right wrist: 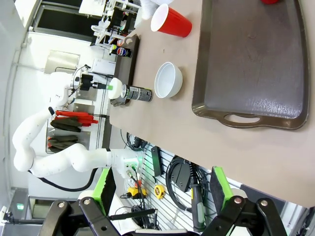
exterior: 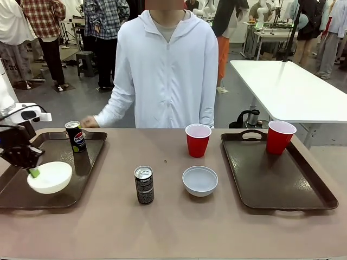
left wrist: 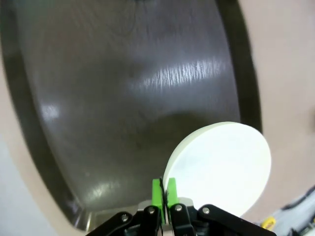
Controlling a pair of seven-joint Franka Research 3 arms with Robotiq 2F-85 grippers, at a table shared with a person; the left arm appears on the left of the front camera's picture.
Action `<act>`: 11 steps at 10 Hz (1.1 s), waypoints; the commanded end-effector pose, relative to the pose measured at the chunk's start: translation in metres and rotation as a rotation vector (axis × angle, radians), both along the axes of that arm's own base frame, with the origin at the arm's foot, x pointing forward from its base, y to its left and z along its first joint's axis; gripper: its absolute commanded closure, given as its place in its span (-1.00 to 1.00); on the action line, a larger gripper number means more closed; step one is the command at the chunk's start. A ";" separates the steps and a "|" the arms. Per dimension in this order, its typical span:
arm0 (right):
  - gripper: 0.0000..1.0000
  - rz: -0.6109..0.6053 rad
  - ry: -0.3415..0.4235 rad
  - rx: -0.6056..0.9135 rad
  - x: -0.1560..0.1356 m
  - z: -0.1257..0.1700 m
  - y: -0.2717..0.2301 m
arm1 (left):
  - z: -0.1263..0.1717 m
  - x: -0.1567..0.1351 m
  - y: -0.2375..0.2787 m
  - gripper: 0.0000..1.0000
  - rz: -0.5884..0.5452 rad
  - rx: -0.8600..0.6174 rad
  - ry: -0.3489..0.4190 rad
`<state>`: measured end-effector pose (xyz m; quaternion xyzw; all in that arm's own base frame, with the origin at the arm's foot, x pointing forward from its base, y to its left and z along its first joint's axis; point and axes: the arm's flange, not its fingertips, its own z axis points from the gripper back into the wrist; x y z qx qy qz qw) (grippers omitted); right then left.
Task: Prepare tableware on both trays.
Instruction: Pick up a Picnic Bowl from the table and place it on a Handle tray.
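Note:
My left gripper is shut on the rim of a white bowl low over the near part of the left tray. In the left wrist view its green pads pinch the bowl's edge above the dark tray. A Pepsi can stands at that tray's back, with the person's hand beside it. Between the trays stand a second can, a red cup and another white bowl. The right tray holds a red cup. My right gripper is open, off the table's near side.
A person in a white hoodie stands at the far edge of the tan table. The near part of the right tray is bare. Cables and tools lie below my right gripper. A white table stands behind on the right.

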<state>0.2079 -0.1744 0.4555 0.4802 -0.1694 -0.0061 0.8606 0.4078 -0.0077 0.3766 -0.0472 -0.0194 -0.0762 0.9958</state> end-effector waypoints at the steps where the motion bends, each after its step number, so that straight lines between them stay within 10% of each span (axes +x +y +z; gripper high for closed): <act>1: -1.00 0.005 -0.019 0.015 0.000 0.000 -0.001 | -0.019 0.011 -0.013 1.00 0.040 -0.017 -0.067; 4: -1.00 0.005 -0.019 0.015 0.000 0.000 -0.001 | -0.030 0.022 -0.019 1.00 0.048 -0.017 -0.065; 5: -1.00 0.005 -0.019 0.015 0.000 0.000 -0.001 | -0.032 0.022 -0.020 0.12 0.048 -0.015 -0.052; 7: -1.00 0.005 -0.019 0.015 0.000 0.000 -0.001 | -0.028 0.018 -0.018 -1.00 0.039 -0.012 -0.035; 9: -1.00 0.005 -0.019 0.015 0.000 0.000 -0.001 | -0.011 0.000 -0.015 -1.00 0.002 0.005 0.001; 10: -1.00 0.005 -0.019 0.015 0.000 0.000 -0.001 | 0.002 -0.011 -0.014 0.09 -0.024 0.018 0.004; 11: -1.00 0.005 -0.019 0.015 0.000 0.000 -0.001 | 0.014 -0.020 -0.015 -0.10 -0.046 0.030 0.008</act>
